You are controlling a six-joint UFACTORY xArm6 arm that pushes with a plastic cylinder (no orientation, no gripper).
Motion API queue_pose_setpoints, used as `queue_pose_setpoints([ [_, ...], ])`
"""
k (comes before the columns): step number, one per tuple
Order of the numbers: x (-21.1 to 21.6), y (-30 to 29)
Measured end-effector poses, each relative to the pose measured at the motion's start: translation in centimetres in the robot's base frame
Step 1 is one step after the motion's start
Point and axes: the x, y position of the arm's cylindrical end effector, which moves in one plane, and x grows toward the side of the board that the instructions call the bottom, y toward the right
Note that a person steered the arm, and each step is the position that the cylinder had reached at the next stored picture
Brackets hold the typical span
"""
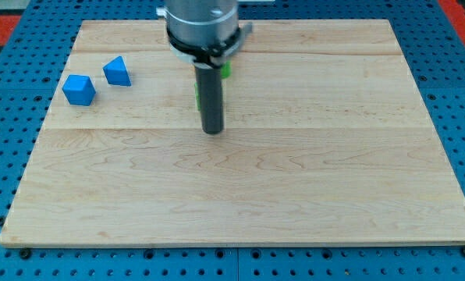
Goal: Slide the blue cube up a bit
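Observation:
The blue cube [79,90] sits on the wooden board [240,187] near the view's left edge. A blue triangular block [116,72] lies just to its upper right, apart from it. My tip [212,130] rests on the board well to the right of both blue blocks, a little lower than the cube. A green block [225,70] is mostly hidden behind my rod; its shape cannot be made out.
The arm's grey body [202,23] hangs over the board's top middle. A blue pegboard [451,94] surrounds the board on all sides.

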Motion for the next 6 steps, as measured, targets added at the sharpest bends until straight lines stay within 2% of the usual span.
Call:
queue_pose_setpoints([
  [1, -1.7, -1.0],
  [3, -10.2, -2.5],
  [4, -6.5, -2.5],
  [5, -4.8, -12.5],
  [6, -5.4, -23.9],
])
